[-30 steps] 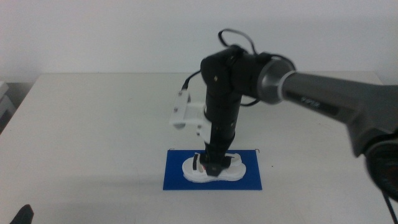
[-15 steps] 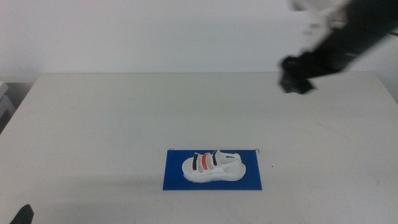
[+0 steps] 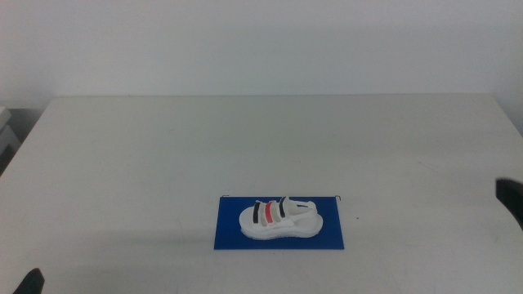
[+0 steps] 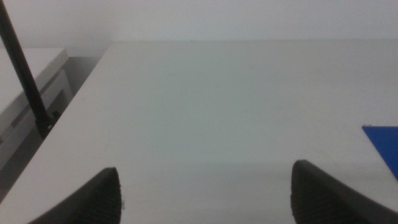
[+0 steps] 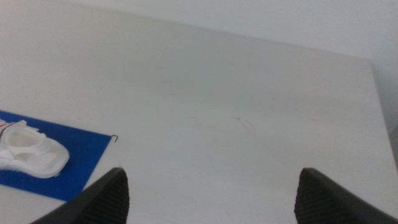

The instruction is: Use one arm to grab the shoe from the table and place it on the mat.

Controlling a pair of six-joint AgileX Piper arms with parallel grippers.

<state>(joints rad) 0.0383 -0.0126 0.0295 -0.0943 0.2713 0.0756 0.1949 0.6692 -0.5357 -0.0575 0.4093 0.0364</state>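
Off-white table [image 3: 122, 163], shoe [image 3: 279, 220] on blue mat [image 3: 229, 233], both grippers' fingers apart.

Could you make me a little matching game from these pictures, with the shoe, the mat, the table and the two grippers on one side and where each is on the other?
Things:
1. shoe
2. mat
3. table
4. left gripper
5. right gripper

Places or states:
A. flat on the table, under the shoe
B. on the mat, held by nothing
C. open, over bare table by the left edge
D. open, the shoe off to one side
E. beneath everything

Pairs: 1-B, 2-A, 3-E, 4-C, 5-D
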